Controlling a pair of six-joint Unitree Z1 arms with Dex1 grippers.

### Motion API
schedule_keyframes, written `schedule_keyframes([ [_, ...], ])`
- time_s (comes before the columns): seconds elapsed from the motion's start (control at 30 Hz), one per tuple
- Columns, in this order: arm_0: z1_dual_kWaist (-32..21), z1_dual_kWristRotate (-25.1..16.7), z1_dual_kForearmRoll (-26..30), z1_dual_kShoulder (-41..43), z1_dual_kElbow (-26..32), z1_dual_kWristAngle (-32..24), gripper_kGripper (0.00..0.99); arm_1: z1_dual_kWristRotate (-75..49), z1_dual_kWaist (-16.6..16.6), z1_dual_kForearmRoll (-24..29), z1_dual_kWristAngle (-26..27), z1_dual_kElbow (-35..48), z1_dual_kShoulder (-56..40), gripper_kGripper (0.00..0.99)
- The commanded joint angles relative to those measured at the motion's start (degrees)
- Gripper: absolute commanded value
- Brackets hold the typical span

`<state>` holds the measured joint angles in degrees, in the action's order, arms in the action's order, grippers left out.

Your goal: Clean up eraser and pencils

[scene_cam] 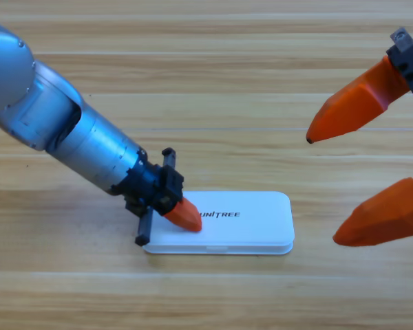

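A white case [251, 227] with grey UNITREE lettering lies shut, flat on the table at lower centre. My left gripper [191, 220] comes in from the upper left and rests its orange tip on the left end of the lid; its jaws look shut, with nothing between them. At the right edge my right gripper [321, 190] shows large and partly cut off. It hangs open to the right of the case and clear of it. The eraser and the pencils are out of view.
The wooden table [206, 69] spreads around the case. The thick grey left arm [62, 130] crosses the upper left of the picture.
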<state>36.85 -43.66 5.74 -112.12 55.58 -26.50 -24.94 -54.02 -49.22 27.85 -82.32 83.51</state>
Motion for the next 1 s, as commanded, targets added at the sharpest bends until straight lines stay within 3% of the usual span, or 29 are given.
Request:
schedule_keyframes([
  [0.03,2.08,-0.38,-1.17,-5.39,-1.88,1.18,0.0,0.15,1.02,1.58,1.24,2.16,1.57,0.959],
  [0.33,2.26,-0.11,-0.91,-1.7,-2.14,1.8,0.0,0.15,1.02,1.58,1.24,2.08,1.65,0.959],
  [0.37,2.26,0.15,-0.12,-0.56,-2.05,2.06,0.137,0.24,1.02,1.58,1.24,2.16,1.65,0.959],
  [0.43,2.26,0.77,2.08,1.99,-1.44,2.24,0.676,0.15,1.02,1.58,1.24,2.16,1.65,0.959],
  [0.47,2.26,1.47,3.31,3.58,-1.0,2.24,0.841,0.15,1.02,1.58,1.24,2.25,1.65,0.959],
  [0.53,2.17,2.35,5.68,7.35,-0.47,2.24,0.954,0.15,0.93,1.58,1.24,2.34,1.65,0.959],
  [0.7,2.08,3.4,13.33,20.27,1.02,2.33,0.98,0.15,0.93,1.58,1.24,2.43,1.65,0.959],
  [0.9,2.52,3.23,17.55,35.74,1.02,0.04,0.985,0.15,0.84,1.58,1.24,2.34,1.65,0.959],
  [1.0,6.57,4.72,20.01,38.38,3.04,-0.22,0.989,0.15,0.84,1.58,1.24,2.43,1.74,0.959],
])
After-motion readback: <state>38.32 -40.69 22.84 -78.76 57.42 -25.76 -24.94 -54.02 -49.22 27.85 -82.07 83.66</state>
